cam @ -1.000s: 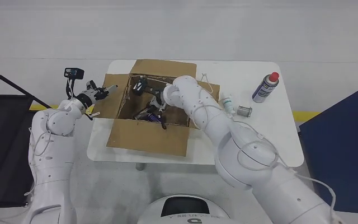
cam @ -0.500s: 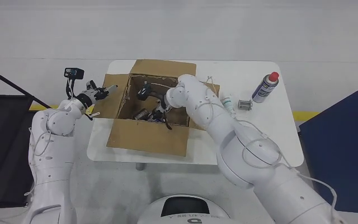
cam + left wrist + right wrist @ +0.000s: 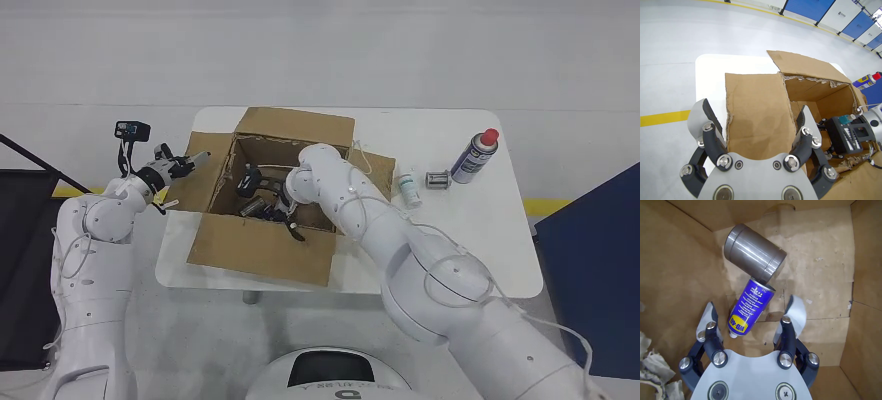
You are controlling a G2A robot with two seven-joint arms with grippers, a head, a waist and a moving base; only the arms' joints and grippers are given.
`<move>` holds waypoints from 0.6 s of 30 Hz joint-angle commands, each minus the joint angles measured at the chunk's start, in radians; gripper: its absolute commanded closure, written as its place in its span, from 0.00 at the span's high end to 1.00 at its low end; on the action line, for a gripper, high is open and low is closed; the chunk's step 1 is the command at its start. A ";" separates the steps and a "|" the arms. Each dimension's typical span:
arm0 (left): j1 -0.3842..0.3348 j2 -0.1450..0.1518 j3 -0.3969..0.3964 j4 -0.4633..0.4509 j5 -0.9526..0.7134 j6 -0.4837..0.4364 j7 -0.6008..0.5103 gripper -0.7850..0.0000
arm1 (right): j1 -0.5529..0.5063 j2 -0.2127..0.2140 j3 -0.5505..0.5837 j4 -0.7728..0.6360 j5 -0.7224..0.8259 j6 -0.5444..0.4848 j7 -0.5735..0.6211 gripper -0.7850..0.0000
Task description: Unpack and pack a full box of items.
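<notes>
Box floor (image 3: 819,266): right end effector (image 3: 751,303), spread, over blue can (image 3: 750,311) touching cylinder (image 3: 753,256).

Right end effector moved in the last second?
Yes. The right end effector shifted from the far wall of the brown cardboard box toward its near side.

Box walls (image 3: 865,275) hem right gripper (image 3: 751,303); cylinder (image 3: 753,258), can (image 3: 750,311) ahead.

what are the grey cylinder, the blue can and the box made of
Grey cylinder: looks like metal, likely steel; smooth finish with bright streak highlights. Blue can: probably thin metal under glossy print; silvery rim at one end. Box: brown cardboard, matte, with torn fibrous edges.
</notes>
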 commanded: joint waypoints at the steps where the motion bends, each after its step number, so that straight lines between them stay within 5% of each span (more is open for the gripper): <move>1: 0.000 0.000 0.000 0.000 0.000 0.000 0.000 1.00 | 0.005 -0.004 -0.001 0.004 -0.007 0.017 -0.018 0.53; 5: 0.000 0.000 0.000 0.000 0.000 0.000 0.000 1.00 | 0.014 -0.009 0.001 0.024 -0.008 0.037 -0.015 0.46; 18: 0.000 0.000 0.000 0.000 0.000 0.000 0.000 1.00 | 0.002 -0.027 -0.007 0.036 -0.028 0.015 0.011 0.47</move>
